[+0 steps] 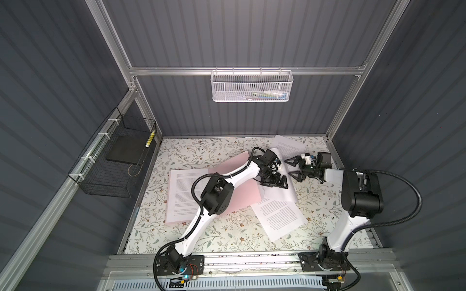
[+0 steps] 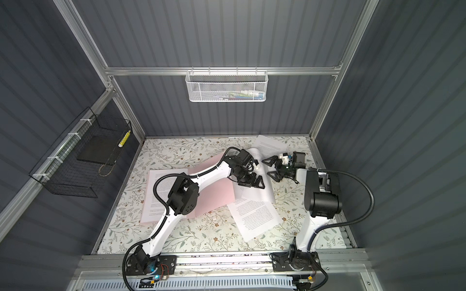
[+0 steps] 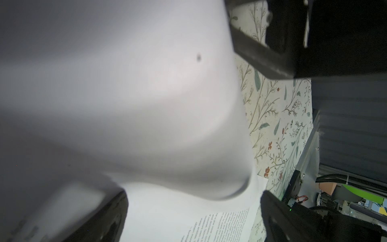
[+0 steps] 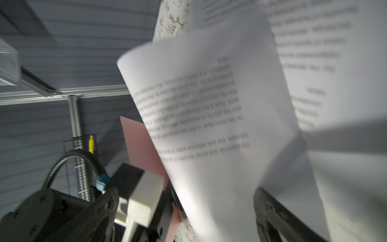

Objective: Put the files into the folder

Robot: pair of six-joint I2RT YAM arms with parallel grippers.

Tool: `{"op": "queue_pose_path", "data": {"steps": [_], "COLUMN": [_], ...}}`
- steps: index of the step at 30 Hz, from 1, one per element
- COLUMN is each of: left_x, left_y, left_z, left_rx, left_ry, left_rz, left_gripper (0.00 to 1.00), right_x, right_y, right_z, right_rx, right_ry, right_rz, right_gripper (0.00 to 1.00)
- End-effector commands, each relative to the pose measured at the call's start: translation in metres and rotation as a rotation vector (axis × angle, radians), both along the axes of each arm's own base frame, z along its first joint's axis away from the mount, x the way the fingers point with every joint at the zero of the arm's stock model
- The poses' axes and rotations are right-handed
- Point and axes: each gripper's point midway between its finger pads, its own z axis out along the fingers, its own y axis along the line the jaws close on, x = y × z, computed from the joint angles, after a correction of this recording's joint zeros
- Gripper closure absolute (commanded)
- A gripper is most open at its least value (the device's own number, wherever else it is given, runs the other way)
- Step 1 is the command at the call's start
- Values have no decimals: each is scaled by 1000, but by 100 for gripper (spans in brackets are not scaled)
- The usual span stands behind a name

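Floral tabletop (image 1: 201, 234), grey ribbed walls (image 1: 239, 32)

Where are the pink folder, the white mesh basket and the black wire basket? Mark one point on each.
pink folder (image 1: 244, 195): in a top view, on its bare cover.
white mesh basket (image 1: 252, 88): in a top view, on its front wall.
black wire basket (image 1: 108, 187): in a top view, on its front mesh wall.

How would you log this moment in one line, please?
left gripper: open, over curled sheet | right gripper: open, facing it | folder: open on table, printed sheet on its left half
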Motion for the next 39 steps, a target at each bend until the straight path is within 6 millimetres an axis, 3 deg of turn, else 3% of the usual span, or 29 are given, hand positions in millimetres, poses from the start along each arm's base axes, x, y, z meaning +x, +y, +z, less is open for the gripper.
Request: {"op": "queue_pose_path", "data": {"steps": [1,5,8,11,15,19,26,39], "left_x": [-18,-14,-14,-18,-24,-24,-24,-26], "left_y": [27,31,34,35,29,29,33,29], "left_z": [-54,-56,-56,-59,-58,-62,-63,-58], "left_rx": [137,147,161,186,188,214,227,201], "left_ry": [103,107,93,87,69,59,45,58], "left_rz": [-2,9,-3,-47,-85,-91,-95,-93], "left_gripper": [1,1,1,1,2,2,1,1], "right_x": [-34,-56,-54,-42,-18,11,46,78], "right_y": [-9,-20,-39,-66,-91,-105,-118,-89], "right_z": [-9,-28,-26,-20,-11,-17,-44,-69], "right_rx": [-128,-204,-336,-491,-564,-614,-687,-681], "right_ry": [59,155,156,169,175,204,305,344], "right_rz": [9,-25,-75,-133,-166,-105,7,163], "right_gripper": [1,1,1,1,1,1,1,1]}}
